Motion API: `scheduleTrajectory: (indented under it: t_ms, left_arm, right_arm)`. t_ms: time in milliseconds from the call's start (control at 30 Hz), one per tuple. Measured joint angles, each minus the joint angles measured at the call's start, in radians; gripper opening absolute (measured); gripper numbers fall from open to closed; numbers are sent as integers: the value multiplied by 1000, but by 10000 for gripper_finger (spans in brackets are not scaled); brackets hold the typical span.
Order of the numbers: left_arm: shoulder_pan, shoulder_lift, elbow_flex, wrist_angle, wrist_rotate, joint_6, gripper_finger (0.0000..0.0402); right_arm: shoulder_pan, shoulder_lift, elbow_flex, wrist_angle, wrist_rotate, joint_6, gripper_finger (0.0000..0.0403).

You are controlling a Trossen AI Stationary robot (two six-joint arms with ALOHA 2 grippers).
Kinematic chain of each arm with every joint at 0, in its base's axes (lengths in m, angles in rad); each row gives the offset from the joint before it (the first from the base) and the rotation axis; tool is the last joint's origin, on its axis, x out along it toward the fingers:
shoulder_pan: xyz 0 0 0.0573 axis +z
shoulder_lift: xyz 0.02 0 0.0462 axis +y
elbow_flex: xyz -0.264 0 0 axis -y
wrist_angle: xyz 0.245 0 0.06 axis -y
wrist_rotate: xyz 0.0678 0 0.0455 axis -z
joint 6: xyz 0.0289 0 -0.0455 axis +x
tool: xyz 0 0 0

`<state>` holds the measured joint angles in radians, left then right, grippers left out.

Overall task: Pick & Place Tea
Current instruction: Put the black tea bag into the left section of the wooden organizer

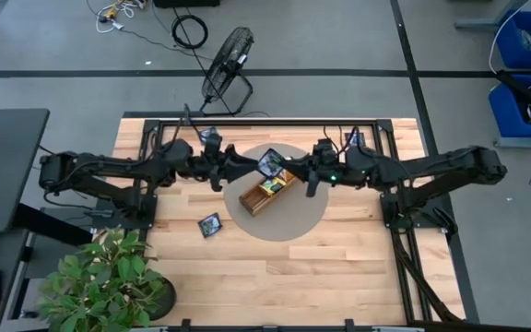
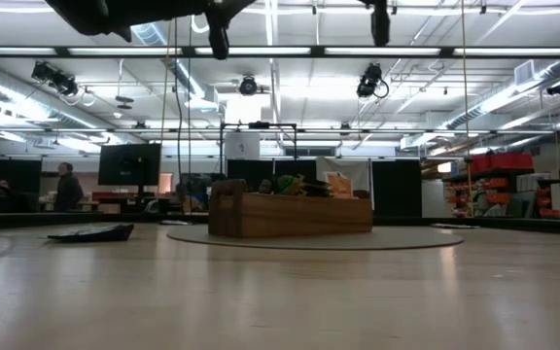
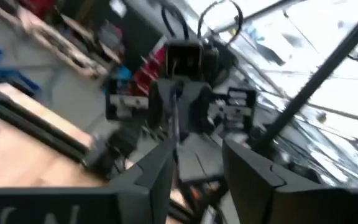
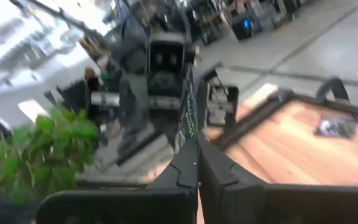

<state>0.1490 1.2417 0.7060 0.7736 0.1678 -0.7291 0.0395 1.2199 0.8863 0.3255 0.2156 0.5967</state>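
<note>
A dark navy tea packet (image 1: 270, 163) hangs in the air over the brown wooden tray (image 1: 250, 201), between my two grippers. My right gripper (image 1: 287, 170) comes from the table's right and is shut on it. My left gripper (image 1: 252, 167) comes from the table's left and is open; in the left wrist view the packet's thin edge (image 3: 178, 121) stands in the gap, close to one finger (image 3: 157, 177). The tray rests on a round grey mat (image 1: 312, 217) and holds several more tea packets (image 1: 271, 186). Another dark packet (image 1: 210, 224) lies flat on the table, near-left of the mat. My right gripper pinches the packet between its two shut fingers (image 4: 185, 171), by the edge (image 4: 189, 140) that faces the table's right. The fingers point level, toward the table's left. The packet sticks out past the fingertips, tilted, lifted clear above the tray. My left gripper: whether it touches the packet, I cannot tell.
A potted plant (image 1: 109, 277) stands at the table's near left corner. A black fan (image 1: 227, 69) sits on the floor beyond the far edge. Bare wood lies in front of the mat, toward the near edge.
</note>
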Motion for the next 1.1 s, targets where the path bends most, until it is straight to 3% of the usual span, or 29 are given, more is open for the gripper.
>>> scheduleTrajectory:
  t_ms: [200,567,767,1000,1100]
  left_arm:
    - [56,-1,0,-71,154,-53,165]
    - [117,0,0,-201,328,-143,167]
    - [103,2,39,-228,327,-114,167]
    - [99,2,96,-446,293,-37,167]
    - [98,3,98,-430,291,-37,168]
  right_arm:
    - [-10,-69,0,-237,-112,42,1]
    - [-21,-40,0,-300,-326,100,0]
    - [-47,4,0,-286,-388,113,0]
    - [-57,21,0,-220,-418,118,0]
    - [-61,21,0,-228,-418,126,0]
